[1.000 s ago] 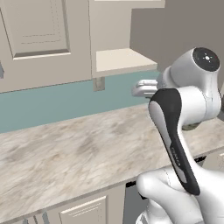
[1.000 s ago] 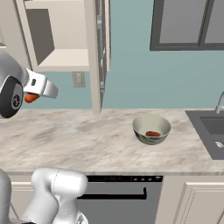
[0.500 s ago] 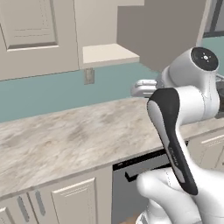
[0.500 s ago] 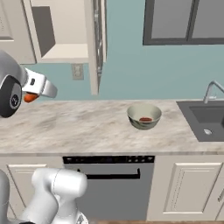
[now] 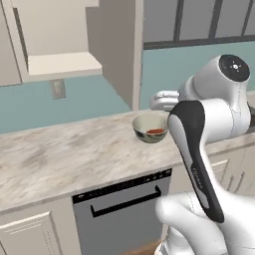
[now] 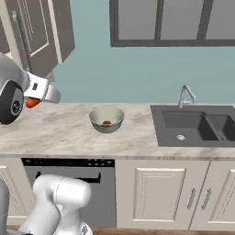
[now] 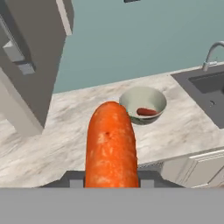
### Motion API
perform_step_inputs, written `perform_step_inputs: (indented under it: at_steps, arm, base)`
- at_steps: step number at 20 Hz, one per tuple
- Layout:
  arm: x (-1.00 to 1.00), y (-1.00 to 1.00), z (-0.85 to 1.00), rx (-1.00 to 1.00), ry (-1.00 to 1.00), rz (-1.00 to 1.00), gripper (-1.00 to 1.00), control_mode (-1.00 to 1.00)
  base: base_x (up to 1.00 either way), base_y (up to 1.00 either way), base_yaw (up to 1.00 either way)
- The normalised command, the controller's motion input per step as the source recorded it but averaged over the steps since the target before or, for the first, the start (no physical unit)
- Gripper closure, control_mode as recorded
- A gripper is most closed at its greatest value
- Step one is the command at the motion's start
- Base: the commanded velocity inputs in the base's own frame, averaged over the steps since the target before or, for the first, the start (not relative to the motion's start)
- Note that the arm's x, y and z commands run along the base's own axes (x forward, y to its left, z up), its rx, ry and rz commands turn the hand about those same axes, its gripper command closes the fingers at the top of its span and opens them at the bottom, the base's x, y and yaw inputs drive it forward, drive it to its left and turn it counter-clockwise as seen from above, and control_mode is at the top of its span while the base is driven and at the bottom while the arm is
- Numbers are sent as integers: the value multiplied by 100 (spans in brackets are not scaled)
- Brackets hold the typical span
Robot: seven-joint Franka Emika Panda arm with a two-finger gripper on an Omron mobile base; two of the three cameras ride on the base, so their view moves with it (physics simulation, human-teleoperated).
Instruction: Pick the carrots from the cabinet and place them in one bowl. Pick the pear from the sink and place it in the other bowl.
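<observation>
— While I sweep from the left, what sits at that edge for you?

— On my left base view, the cabinet [image 5: 64, 50] stands open, its pale shelf [image 5: 62, 63] bare, and a wall socket [image 5: 58, 88] sits just under it. Below runs the marbled worktop [image 5: 64, 159], with a dark dishwasher front [image 5: 122, 201] beneath.

— And the end effector?

— I see the end effector [image 6: 33, 102] at the left of my right base view, raised above the worktop, closed on a carrot [image 7: 111, 146]. On my hand view that carrot rises straight up from between the fingers, tip pointing toward the bowl [image 7: 143, 105]. Its orange end [image 6: 31, 103] also peeks out under the white hand.

— Where is the bowl relative to it?

— Further right and lower. The bowl stands on the worktop, well apart from the held carrot, not under it. I can see a small red item [image 7: 147, 112] lying inside the bowl, on its cream floor. It shows as a red streak [image 5: 155, 131] on the left base view too.

— Anything right of that?

— The dark double sink [image 6: 199, 126] is set into the worktop, with the chrome faucet [image 6: 185, 95] behind it and a silver drain [image 6: 181, 137] in the near basin. Beige cupboard doors [image 6: 156, 193] with bar handles run below. A window [image 6: 172, 22] spans the teal wall above.
</observation>
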Motion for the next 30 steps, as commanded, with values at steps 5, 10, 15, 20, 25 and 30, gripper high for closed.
perform_step_inputs:
  at_steps: [5,10,15,20,25,30]
  arm:
    - [0,0,0,0,0,0,100,100]
    - [0,0,0,0,0,0,100,100]
    - [0,0,0,0,0,0,100,100]
    - [0,0,0,0,0,0,100,100]
    - [0,0,0,0,0,0,100,100]
    - [0,0,0,0,0,0,100,100]
  base:
    - [2,-91,13]
    - [16,-51,12]
    - [64,-13,7]
    - [69,0,5]
    - [9,0,1]
    - [8,-1,0]
